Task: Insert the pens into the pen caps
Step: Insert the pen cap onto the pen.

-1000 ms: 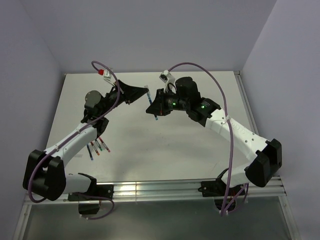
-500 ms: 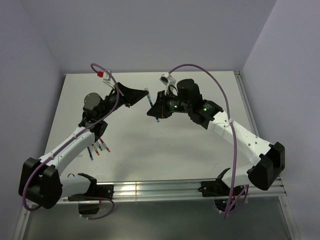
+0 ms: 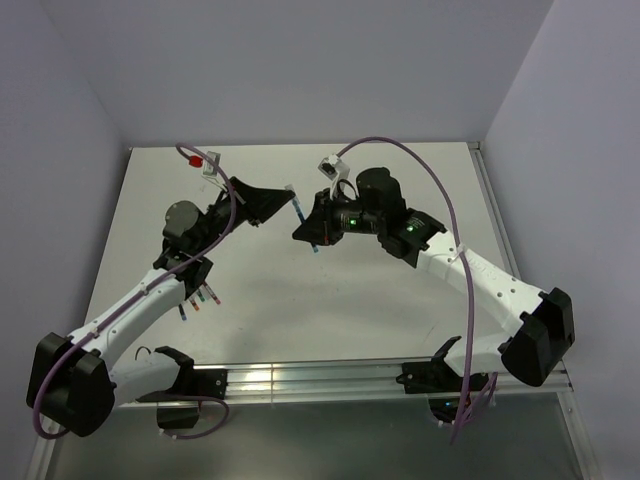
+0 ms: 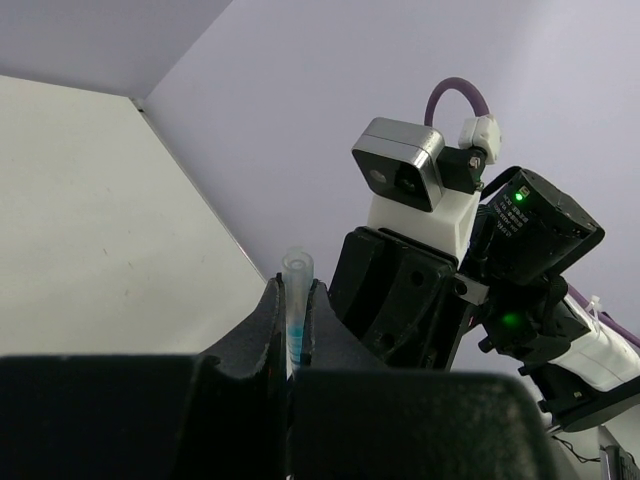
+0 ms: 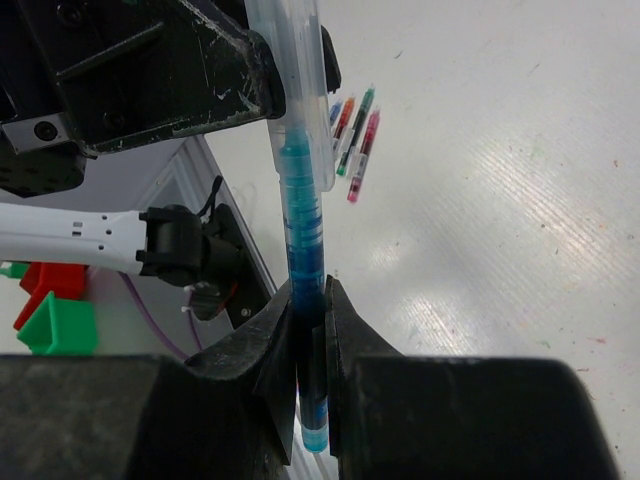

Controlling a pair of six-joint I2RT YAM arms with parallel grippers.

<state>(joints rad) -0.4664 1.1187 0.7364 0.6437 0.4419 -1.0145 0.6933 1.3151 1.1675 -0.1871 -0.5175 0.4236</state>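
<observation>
My right gripper is shut on a blue pen, which stands up between the jaws. The pen's upper end sits inside a clear pen cap with a blue inner tip. My left gripper is shut on that pen cap. In the top view the two grippers meet nose to nose above the middle of the table. There the left gripper is on the left and the right gripper on the right, with the blue pen poking out below.
Several capped pens lie side by side on the white table under the left forearm, also visible as pens in the right wrist view. A metal rail runs along the near edge. Grey walls close the back and sides.
Both grippers, still joined at pen and cap, have drifted a little toward the near edge. The left arm's elbow has swung lower and leftward.
</observation>
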